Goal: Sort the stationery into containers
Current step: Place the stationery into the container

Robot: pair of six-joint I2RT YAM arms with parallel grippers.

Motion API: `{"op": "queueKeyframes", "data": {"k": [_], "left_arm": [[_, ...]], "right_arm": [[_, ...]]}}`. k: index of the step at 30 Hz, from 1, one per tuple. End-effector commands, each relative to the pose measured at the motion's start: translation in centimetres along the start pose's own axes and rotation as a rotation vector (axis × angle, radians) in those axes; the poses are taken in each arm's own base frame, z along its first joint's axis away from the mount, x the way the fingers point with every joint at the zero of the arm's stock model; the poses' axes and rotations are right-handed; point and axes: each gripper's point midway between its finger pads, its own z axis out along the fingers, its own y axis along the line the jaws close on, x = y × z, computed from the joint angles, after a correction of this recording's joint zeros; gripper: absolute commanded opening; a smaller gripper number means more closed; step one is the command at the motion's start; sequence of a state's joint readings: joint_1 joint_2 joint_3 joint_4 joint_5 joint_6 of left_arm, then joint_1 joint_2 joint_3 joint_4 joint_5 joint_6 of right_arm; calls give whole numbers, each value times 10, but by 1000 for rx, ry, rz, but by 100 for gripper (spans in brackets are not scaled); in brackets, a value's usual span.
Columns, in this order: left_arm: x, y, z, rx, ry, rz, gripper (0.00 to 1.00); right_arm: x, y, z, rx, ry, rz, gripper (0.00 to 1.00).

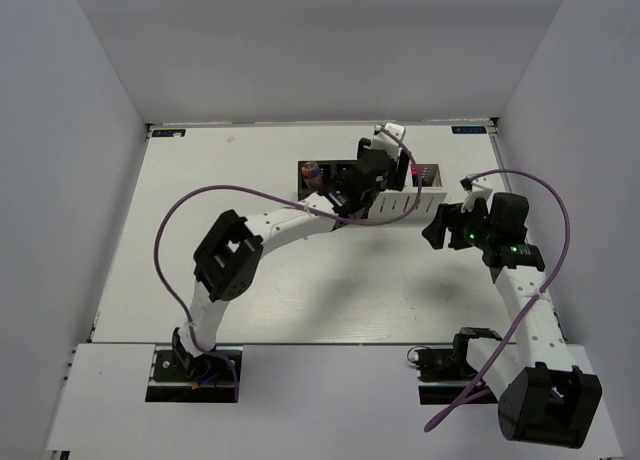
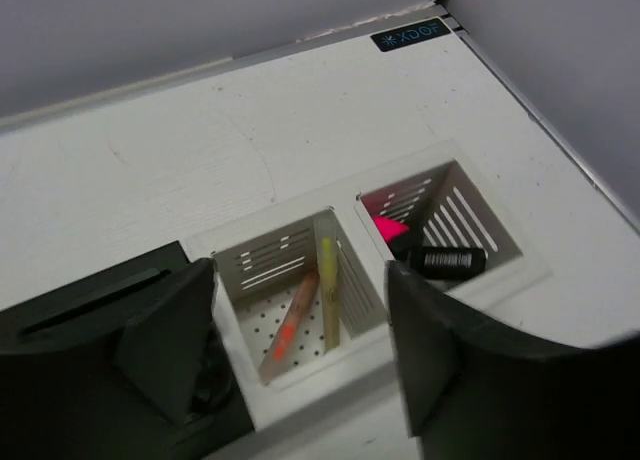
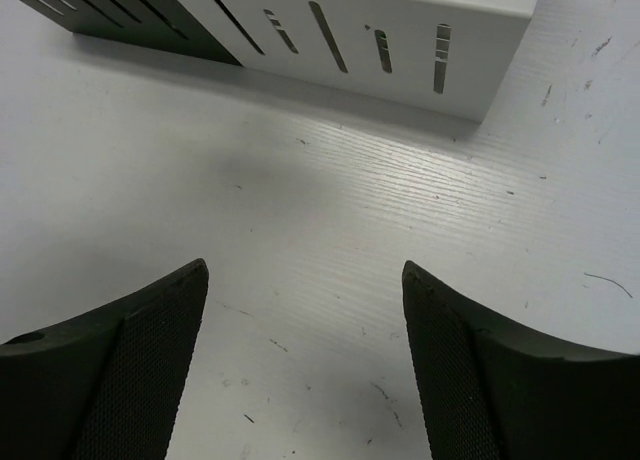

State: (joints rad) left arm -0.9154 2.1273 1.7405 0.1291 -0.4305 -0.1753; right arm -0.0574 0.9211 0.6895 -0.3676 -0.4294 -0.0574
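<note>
Stationery binned by kind: orange stick (image 2: 290, 325) and yellow stick (image 2: 327, 290) lean in white bin (image 2: 262, 242). Pink item (image 2: 385, 225) and black marker (image 2: 447, 261) lie in right-end bin (image 2: 462, 212).

Left end effector (image 2: 300, 310) hangs over bins, spread wide, empty; pose suits drop into bin below. Left arm stretched far-right, wrist nearly level.

Right end effector (image 3: 303, 280) low over bench (image 3: 330, 180), just near of bins, spread wide, empty; likely parked clear of left arm. Sort looks nearly done.

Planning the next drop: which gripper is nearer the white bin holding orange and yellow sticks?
Left. The left gripper hovers above the white bin; the right gripper is beside the row.
</note>
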Motion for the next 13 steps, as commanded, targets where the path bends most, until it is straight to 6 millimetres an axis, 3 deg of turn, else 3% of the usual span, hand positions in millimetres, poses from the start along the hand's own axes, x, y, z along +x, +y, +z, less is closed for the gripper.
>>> {"op": "queueKeyframes", "data": {"k": [1,2,3,4,5,6,8,9,10,11,12,13], "left_arm": [[-88,-13,-55,69,-165,-56,73],[-78,-10,-61,64,-152,-51,62],[-112,-5,-86,72,-208,-79,50],[-100,1,-93,65,-176,-66,33],[-107,13,-121,66,-143,-56,29],[-105,18,-132,68,-114,-59,31],[-47,32,-156,121,127,42,73],[-50,45,-185,190,146,25,96],[-40,55,-195,185,188,9,100],[-34,71,-221,171,236,3,100],[9,87,-231,138,332,10,100],[-5,117,-253,80,296,-50,100]], "right_arm": [[-5,1,-4,-7,-27,1,82],[-5,0,-6,0,-28,-1,90],[-5,-6,-6,30,-27,2,90],[-7,-7,-7,47,-39,26,90],[-10,-18,-8,114,-50,41,90],[-11,-22,-8,143,-58,100,90],[-15,-28,-10,177,-79,110,90],[-14,-29,-10,184,-74,109,90],[-15,-29,-11,187,-84,103,90],[-14,-29,-11,190,-84,102,90],[-14,-29,-11,190,-88,101,90],[-17,-25,-11,168,-104,100,90]]}}
